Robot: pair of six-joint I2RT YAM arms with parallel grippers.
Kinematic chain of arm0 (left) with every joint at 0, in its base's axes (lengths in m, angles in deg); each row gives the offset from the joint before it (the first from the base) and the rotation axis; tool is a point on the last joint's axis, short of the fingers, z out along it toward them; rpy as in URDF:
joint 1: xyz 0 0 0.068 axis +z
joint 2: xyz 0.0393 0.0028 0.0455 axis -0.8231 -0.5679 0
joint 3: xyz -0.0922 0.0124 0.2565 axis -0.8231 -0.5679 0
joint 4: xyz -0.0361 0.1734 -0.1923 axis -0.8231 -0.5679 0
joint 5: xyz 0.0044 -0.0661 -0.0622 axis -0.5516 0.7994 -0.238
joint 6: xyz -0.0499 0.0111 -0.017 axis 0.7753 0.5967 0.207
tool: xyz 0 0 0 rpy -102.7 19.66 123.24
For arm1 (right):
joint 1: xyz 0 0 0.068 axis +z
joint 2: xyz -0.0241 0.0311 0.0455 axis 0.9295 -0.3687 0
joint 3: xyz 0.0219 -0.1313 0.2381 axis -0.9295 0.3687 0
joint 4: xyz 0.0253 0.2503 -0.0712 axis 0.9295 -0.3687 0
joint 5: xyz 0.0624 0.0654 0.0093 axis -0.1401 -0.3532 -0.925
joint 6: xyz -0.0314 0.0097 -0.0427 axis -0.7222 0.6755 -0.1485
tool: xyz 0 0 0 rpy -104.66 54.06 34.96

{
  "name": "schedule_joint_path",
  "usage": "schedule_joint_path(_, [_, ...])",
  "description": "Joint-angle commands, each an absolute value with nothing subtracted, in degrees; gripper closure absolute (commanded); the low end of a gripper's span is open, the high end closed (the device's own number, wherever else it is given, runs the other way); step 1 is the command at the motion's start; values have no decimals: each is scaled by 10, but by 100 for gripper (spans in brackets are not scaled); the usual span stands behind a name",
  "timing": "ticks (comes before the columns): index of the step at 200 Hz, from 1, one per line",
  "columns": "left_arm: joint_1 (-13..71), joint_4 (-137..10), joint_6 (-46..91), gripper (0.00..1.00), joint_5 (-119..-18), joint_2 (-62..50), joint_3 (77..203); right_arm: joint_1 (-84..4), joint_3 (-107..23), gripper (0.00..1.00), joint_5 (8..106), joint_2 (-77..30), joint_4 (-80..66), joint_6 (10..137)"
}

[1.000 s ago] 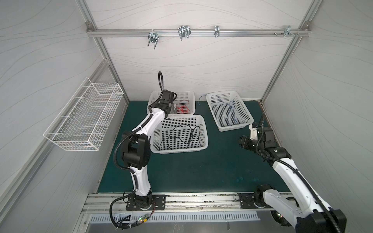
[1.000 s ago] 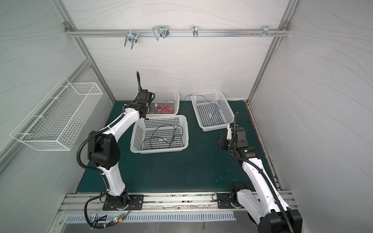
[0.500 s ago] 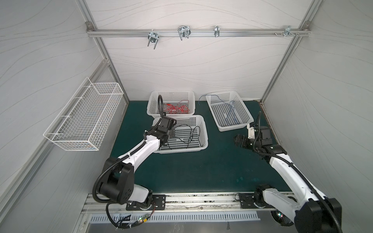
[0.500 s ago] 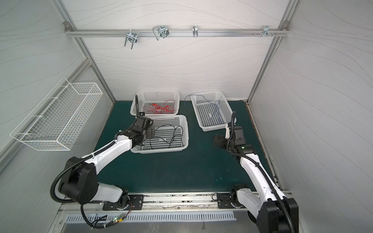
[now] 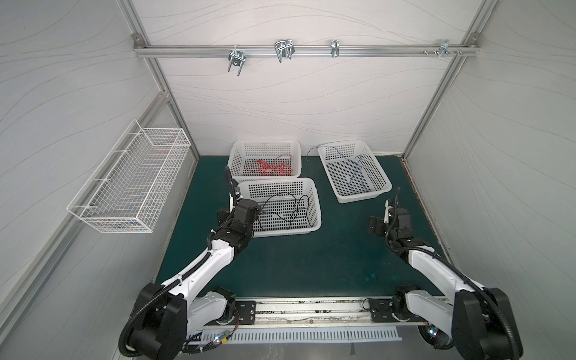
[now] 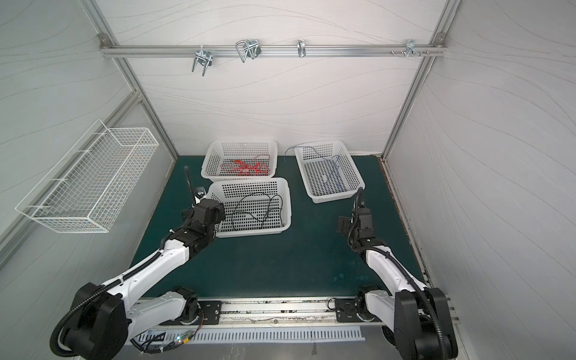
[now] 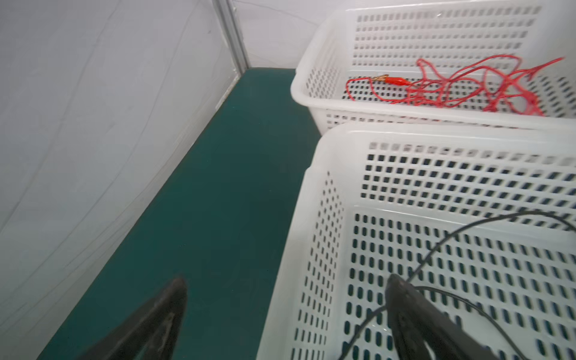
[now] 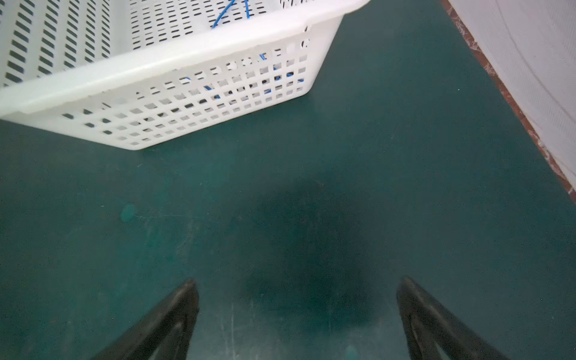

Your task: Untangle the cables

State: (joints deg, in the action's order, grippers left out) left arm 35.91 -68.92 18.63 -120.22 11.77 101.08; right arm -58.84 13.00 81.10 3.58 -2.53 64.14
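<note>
The cables lie sorted in three white baskets. A red tangle [image 5: 271, 168] [image 6: 246, 168] [image 7: 452, 87] fills the back left basket [image 5: 237, 156]. A black cable [image 5: 286, 208] [image 6: 258, 212] [image 7: 467, 237] loops in the front basket [image 5: 314, 199]. A blue cable [image 5: 358, 174] [image 6: 333, 174] [image 8: 230, 12] rests in the right basket [image 5: 383, 184], one end hanging over its far rim. My left gripper [image 5: 240, 212] [image 7: 286, 280] is open astride the front basket's left wall, one finger over the black cable. My right gripper [image 5: 386, 223] [image 8: 296, 282] is open and empty above the green mat, near the right basket.
A wire basket [image 5: 131, 180] hangs on the left wall. A rail with metal hooks [image 5: 283, 51] crosses the back wall high up. The right wall's foot [image 8: 514, 93] runs close beside the right gripper. Green mat [image 5: 311, 265] spreads in front of the baskets.
My left arm has drawn back from the red basket to the front basket's near left corner. The right gripper has opened wide and shifted slightly.
</note>
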Motion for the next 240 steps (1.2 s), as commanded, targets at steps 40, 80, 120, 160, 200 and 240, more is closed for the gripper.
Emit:
schedule_joint_path(40, [410,-494,156,0,-1172,90,966,-602,156,1,790,-51,251,568])
schedule_joint_path(80, [446,-401,116,0,-1146,68,952,-603,142,1,740,-160,392,535])
schedule_joint_path(120, [468,-289,82,0,-1119,19,931,-597,148,1,736,-244,473,523])
schedule_joint_path(160, [499,-305,83,1,-1079,-1,937,-628,84,1,683,-257,369,546])
schedule_joint_path(200, [523,-206,110,0,-1058,-72,899,-641,82,1,661,-256,363,554])
schedule_joint_path(240, [537,-181,103,1,-1000,-91,895,-640,80,1,661,-258,361,553])
